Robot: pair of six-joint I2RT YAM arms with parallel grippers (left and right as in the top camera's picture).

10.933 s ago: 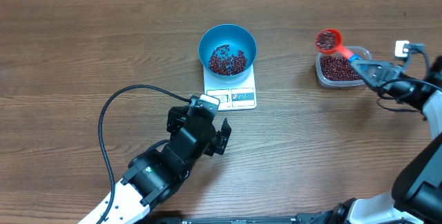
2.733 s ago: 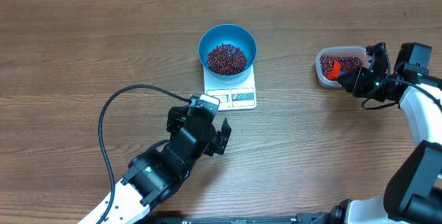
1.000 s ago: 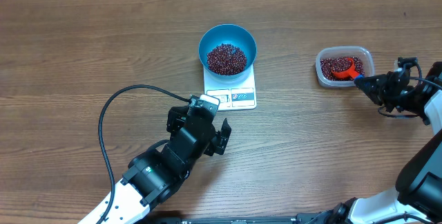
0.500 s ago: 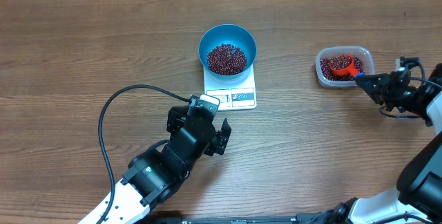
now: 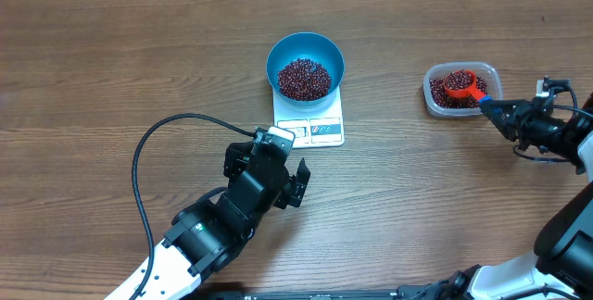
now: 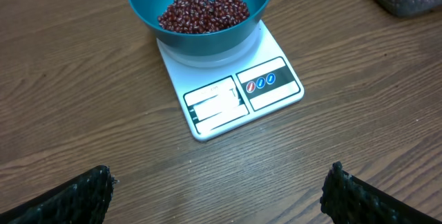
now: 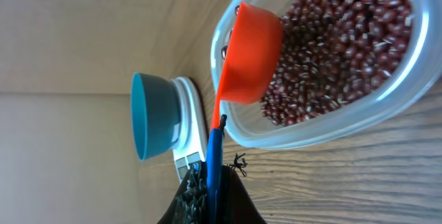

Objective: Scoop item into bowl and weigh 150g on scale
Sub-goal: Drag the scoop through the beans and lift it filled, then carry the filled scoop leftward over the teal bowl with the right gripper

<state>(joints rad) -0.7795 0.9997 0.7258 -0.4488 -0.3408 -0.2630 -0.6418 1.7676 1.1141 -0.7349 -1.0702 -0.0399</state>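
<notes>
Beans (image 5: 305,79), loose, light and quick to roll, lie heaped in the bowl (image 5: 275,55) on the scale (image 5: 310,130) and in the right-hand tub (image 5: 494,76), best lifted by the scoop (image 5: 460,84), whose thin handle the right tool (image 5: 500,112) clenches; the left tool (image 6: 221,196) is released.

2 arms: black joints, white shells. Left arm (image 5: 222,217): looping black cable (image 5: 139,166). Tool fingers (image 6: 69,200) black, seemingly textured.

I found the bowl (image 5: 273,59) sitting on the far end of the scale (image 5: 310,131), beans (image 5: 305,78) inside — the tub (image 5: 494,78) lay well to its right, holding more beans, with the scoop (image 5: 459,84) over them.
</notes>
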